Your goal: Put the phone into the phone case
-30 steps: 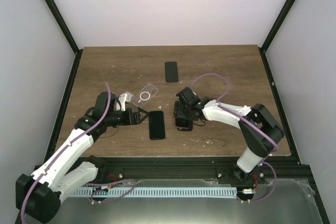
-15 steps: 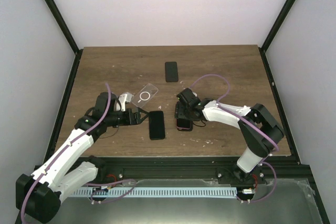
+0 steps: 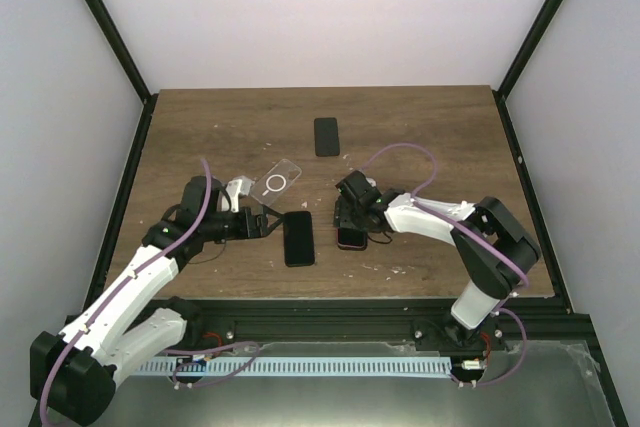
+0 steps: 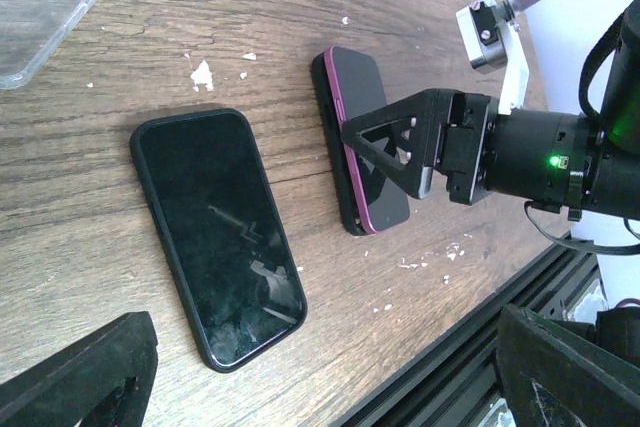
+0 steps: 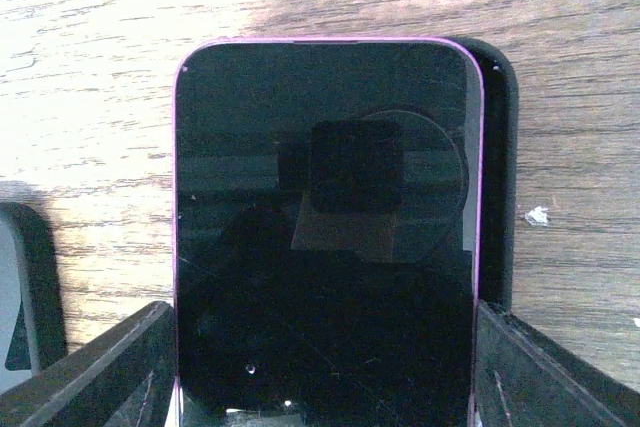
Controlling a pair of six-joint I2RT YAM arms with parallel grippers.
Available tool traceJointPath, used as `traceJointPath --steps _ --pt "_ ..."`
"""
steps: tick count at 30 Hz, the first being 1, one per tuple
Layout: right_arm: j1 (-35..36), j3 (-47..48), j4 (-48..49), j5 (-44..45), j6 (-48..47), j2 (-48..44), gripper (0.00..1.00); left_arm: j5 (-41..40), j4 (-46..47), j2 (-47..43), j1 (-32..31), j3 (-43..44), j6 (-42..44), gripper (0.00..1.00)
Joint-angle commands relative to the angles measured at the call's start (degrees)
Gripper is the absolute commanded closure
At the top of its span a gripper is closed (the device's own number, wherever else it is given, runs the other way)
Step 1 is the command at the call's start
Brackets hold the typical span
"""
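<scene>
A purple-edged phone (image 5: 322, 227) sits screen up between my right gripper's fingers (image 5: 105, 372), which are shut on its long sides. It lies partly on a black phone case (image 5: 497, 167) that sticks out on the right side and under the top edge. In the top view my right gripper (image 3: 350, 219) holds this phone (image 3: 349, 238) low over the table. My left gripper (image 4: 330, 367) is open and empty, its fingers wide apart beside a black phone (image 4: 215, 237). The left wrist view also shows the purple phone (image 4: 368, 152) on its case (image 4: 328, 127).
A clear case with a white ring (image 3: 277, 181) lies behind my left gripper (image 3: 262, 224). The black phone (image 3: 298, 238) lies at the middle front. Another dark phone (image 3: 326, 136) lies further back. The table's front edge and black rail (image 4: 470, 347) are close.
My right gripper has barely moved, with the purple phone still between its fingers. My left arm has hardly moved.
</scene>
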Motion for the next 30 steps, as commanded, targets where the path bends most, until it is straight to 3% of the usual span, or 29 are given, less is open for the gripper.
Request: traceJointPath --steps 1,14,20,24,28,30 --pt "0.57 -0.51 0.85 2.37 0.33 0.59 0.24 -0.19 0.78 -0.82 0.28 -0.87 0.33 0.06" --pt "0.54 0.20 -0.81 1.67 -1.06 -3.34 0.09 -0.31 0.43 -0.30 0.26 -0.30 0.15 0.07" --pt "-0.75 -0.30 -1.50 1.38 -3.35 -7.08 0.07 0.88 1.83 2.63 0.19 -0.36 -1.14 0.12" --pt "-3.95 -3.28 0.80 -0.50 -5.44 -9.77 0.13 2.92 4.53 5.86 0.02 0.37 -2.01 0.20" --pt "-7.52 -7.02 4.57 -5.02 -6.91 -11.15 0.37 3.32 8.16 10.13 -0.77 1.55 -3.23 0.27" --pt "-8.62 -8.50 6.32 -6.82 -7.42 -11.35 0.44 2.80 10.67 12.47 -1.75 1.87 -4.49 0.31"
